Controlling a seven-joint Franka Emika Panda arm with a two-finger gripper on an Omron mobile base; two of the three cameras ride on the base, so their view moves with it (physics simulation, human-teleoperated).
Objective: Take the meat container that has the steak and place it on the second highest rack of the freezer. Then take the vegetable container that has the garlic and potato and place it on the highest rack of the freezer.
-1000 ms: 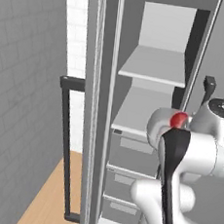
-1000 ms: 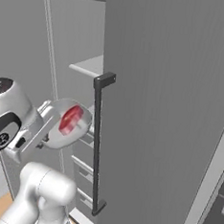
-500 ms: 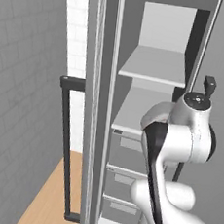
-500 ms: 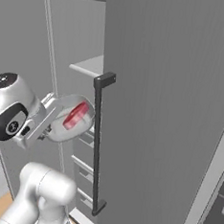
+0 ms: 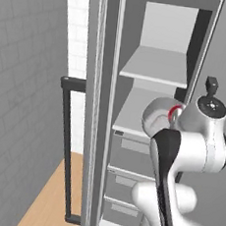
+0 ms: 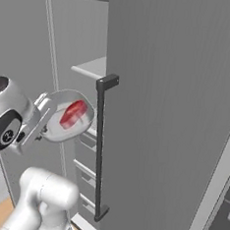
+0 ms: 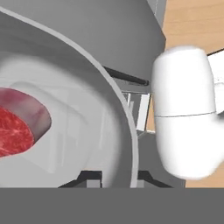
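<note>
Meat container (image 6: 67, 117) tilted steeply at frame centre-left, steak (image 6: 72, 113) long axis diagonal; jaws (image 7: 117, 177) pinched container rim beside open freezer (image 5: 154, 70).

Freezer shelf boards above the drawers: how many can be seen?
2: the highest rack sits near the top, the second shelf directly beneath, partly behind the arm. More may be hidden.

No readable text — no labels, brands, numbers.

grey tiled wall (image 5: 25, 76) stands above wooden floor (image 5: 50, 207).
</note>
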